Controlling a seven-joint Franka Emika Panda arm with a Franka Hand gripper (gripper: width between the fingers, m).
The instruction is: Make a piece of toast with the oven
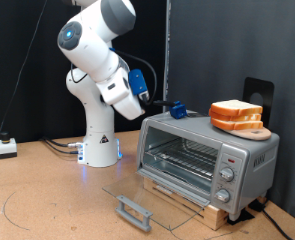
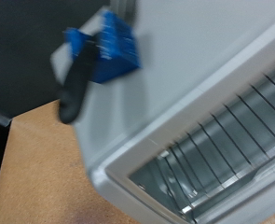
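Observation:
The silver-grey oven (image 1: pixel 207 155) stands on a wooden board at the exterior view's right. Its glass door (image 1: pixel 147 195) lies open and flat, with the grey handle (image 1: pixel 134 211) at the front, and the wire rack (image 1: pixel 182 155) shows inside. My gripper (image 1: pixel 179 110) hangs just over the oven's top left corner, with blue fingertips wide apart and nothing between them. The wrist view is blurred: it shows a blue block, the oven's grey top (image 2: pixel 202 56) and the rack (image 2: pixel 221 140). A stack of bread slices (image 1: pixel 236 116) sits on the oven. No single slice shows.
The white arm base (image 1: pixel 100 140) stands on the brown table (image 1: pixel 47 200) behind the open door. A small white box (image 1: pixel 5 147) with cables sits at the exterior view's left edge. Two knobs (image 1: pixel 226 175) line the oven's right front. A black curtain hangs behind.

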